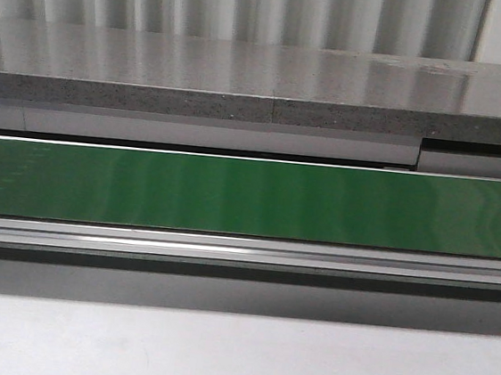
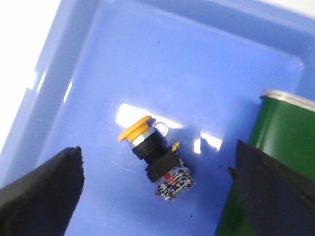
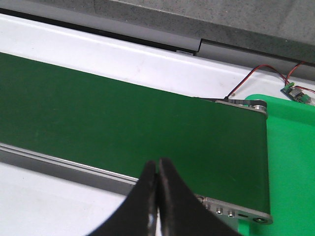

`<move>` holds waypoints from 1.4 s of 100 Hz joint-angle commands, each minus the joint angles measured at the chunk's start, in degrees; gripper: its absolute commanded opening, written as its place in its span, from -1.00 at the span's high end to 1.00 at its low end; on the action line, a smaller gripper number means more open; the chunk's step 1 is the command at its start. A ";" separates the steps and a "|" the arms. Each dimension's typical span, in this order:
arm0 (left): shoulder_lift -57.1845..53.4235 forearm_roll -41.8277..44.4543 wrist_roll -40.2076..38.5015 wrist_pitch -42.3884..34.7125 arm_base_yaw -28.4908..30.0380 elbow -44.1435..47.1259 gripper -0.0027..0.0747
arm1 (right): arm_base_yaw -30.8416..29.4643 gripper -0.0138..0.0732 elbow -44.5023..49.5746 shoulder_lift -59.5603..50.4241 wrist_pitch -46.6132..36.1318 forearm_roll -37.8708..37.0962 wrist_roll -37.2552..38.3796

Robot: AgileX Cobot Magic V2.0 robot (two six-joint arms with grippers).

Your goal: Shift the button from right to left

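Observation:
The button (image 2: 152, 157) lies on its side on the floor of a blue tray (image 2: 197, 64) in the left wrist view: yellow mushroom cap, black collar, blocky rear body with metal contacts. My left gripper (image 2: 157, 189) is open above it, one black finger on each side, not touching it. My right gripper (image 3: 157, 164) is shut and empty over the near edge of the green conveyor belt (image 3: 123, 128). Neither gripper nor the button shows in the front view.
The green belt (image 1: 249, 196) runs across the front view, with a grey counter (image 1: 244, 79) behind and white table (image 1: 233, 356) in front. The belt's end roller (image 2: 290, 128) adjoins the blue tray. A green tray (image 3: 290, 162) and a small wired circuit board (image 3: 295, 93) lie at the belt's other end.

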 commanded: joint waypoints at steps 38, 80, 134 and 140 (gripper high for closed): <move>-32.35 -3.79 -0.68 -11.86 -17.24 11.68 -0.28 | 0.12 0.82 -1.47 -0.21 -3.52 1.48 -0.38; -62.23 -8.81 -0.68 -12.29 -24.52 29.55 0.17 | 0.12 0.82 -1.47 -0.21 -3.52 1.48 -0.38; -76.40 -9.37 -0.68 -14.77 -24.52 37.16 0.98 | 0.12 0.82 -1.47 -0.21 -3.52 1.48 -0.38; -76.40 -9.37 -0.68 -14.77 -24.52 37.16 0.98 | 0.12 0.82 -1.47 -0.21 -3.52 1.48 -0.38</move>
